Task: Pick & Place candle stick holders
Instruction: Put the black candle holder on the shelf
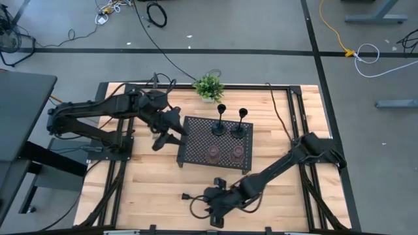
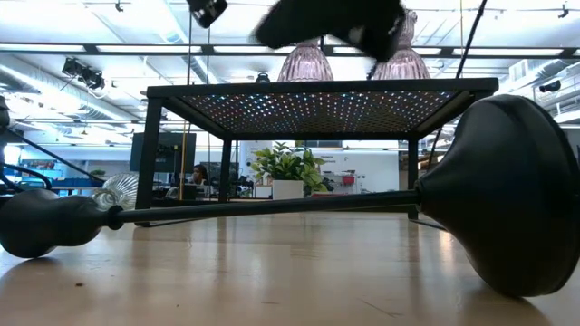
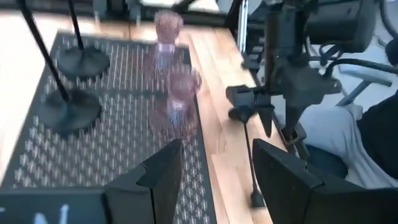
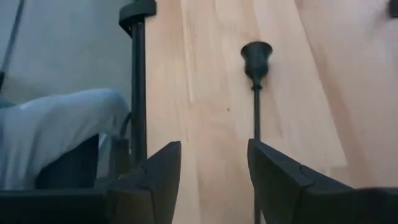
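Clear ribbed glass piece on tabletop left of tray (image 1: 196, 153); two upright holders (image 1: 221, 121) crowd tray's far edge; plant (image 1: 208, 87) behind.

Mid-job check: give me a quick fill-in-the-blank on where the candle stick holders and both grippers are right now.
1. On the black perforated rectangular tray stand ____ slim black stemmed holders, upright.
2. The two short pinkish glass cups sit ____ the tray.
3. A third black stemmed holder lies on its ____ on the wooden table, by the right gripper.
4. The left gripper, open, hovers at the tray's ____ edge in the high view.

Missing: two; on; side; left
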### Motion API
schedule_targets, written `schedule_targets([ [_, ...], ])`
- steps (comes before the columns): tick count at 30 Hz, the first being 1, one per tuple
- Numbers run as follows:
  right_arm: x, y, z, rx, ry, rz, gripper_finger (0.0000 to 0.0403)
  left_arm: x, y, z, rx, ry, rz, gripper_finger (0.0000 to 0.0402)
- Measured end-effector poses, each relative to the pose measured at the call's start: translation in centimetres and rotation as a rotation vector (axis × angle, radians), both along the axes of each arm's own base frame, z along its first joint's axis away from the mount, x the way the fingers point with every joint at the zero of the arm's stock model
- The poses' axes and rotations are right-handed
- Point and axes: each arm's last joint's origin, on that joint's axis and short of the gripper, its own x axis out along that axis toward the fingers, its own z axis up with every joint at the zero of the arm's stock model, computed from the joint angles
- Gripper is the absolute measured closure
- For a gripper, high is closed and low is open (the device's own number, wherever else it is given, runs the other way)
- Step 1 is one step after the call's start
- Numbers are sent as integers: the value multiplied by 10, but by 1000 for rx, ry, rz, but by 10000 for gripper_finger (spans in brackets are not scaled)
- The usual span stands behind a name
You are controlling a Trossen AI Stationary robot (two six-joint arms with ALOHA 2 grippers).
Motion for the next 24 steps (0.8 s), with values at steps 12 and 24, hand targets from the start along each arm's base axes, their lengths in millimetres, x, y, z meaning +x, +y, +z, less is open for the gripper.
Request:
schedule_targets([
  [12, 20, -6, -23, -40, 145, 30, 269, -19, -11, 7, 4, 20, 7, 204],
  [24, 29, -17, -54, -37, 257, 8, 274, -25, -18, 9, 20, 24, 18, 204],
])
